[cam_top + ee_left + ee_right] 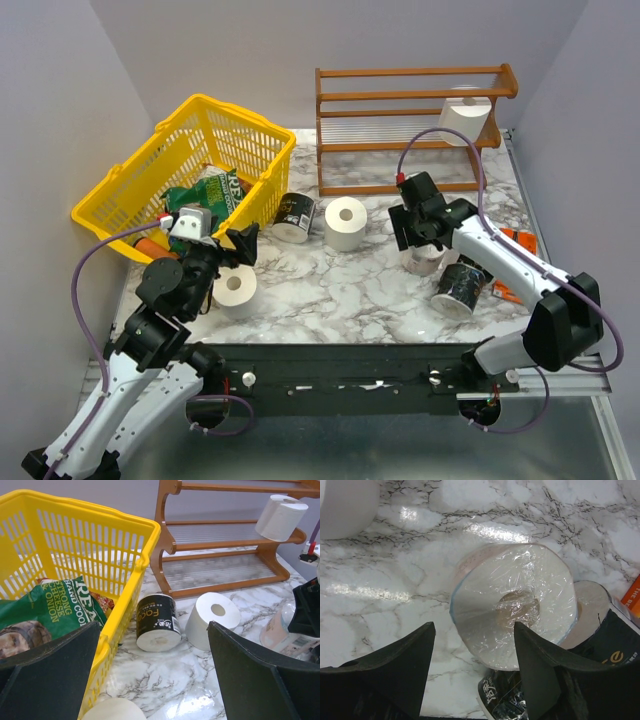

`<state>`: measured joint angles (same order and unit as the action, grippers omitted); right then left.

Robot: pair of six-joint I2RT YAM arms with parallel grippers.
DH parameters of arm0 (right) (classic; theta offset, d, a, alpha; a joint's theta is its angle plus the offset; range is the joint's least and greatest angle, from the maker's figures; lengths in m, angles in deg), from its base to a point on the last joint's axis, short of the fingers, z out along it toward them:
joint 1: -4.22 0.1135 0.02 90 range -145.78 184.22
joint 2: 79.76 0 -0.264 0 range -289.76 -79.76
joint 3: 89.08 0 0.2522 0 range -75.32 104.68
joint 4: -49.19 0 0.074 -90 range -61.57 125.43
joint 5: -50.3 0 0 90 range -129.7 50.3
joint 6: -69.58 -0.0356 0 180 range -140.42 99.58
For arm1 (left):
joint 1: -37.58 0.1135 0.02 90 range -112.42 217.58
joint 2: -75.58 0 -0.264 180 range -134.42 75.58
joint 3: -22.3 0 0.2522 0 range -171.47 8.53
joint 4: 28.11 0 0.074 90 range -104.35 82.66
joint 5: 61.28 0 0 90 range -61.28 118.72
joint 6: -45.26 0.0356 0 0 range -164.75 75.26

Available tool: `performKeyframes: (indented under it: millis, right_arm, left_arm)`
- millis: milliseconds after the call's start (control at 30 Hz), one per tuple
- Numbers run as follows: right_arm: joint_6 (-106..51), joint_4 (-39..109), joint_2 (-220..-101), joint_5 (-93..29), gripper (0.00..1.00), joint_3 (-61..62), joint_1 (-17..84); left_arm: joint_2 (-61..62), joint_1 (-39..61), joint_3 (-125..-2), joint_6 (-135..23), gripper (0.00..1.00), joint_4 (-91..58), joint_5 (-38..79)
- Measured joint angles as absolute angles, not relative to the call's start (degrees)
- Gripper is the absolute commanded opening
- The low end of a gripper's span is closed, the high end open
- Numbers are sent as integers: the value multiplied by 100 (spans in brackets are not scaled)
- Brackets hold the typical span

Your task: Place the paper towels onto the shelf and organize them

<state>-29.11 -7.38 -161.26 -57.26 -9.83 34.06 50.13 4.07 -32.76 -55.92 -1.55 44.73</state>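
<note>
Right wrist view: the right gripper [472, 630] points down, fingers spread wide above the wrapped paper towel [512, 602]; left gripper [152, 630], likewise spread, hovers beside the yellow basket [125, 535].

1. The desk [340, 290] was white marble veined grey and black.
2. The basket [230, 120] was bright yellow; the packet [55, 610] in it was green with white lettering.
3. The shelf [400, 72] was reddish-brown.
4. The paper towels [346, 223] were white; the wrapped roll [515, 605] showed faint pink and blue edging.
5. The black-wrapped roll [158, 620] carried pale lettering.
</note>
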Motion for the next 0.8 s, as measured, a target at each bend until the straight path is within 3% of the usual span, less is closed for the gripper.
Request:
performKeyframes:
  millis: [333, 400, 633, 800]
  right_arm:
    - [-2852, -399, -16576, -5639, 75, -1230, 3312]
    - [-2848, -318, -16646, -5652, 71, -1238, 3312]
    - [-2627, -220, -16725, -5820, 42, -1238, 3312]
    - [-2124, -119, -16589, -5774, 39, -1356, 3312]
  left_arm:
    - [4958, 407, -3276, -5590, 99, -155, 4475]
    - [4947, 407, -3276, -5592, 99, -155, 4475]
    - [4917, 407, -3276, -5590, 99, -155, 4477]
    - [4917, 407, -3276, -5590, 99, -153, 4479]
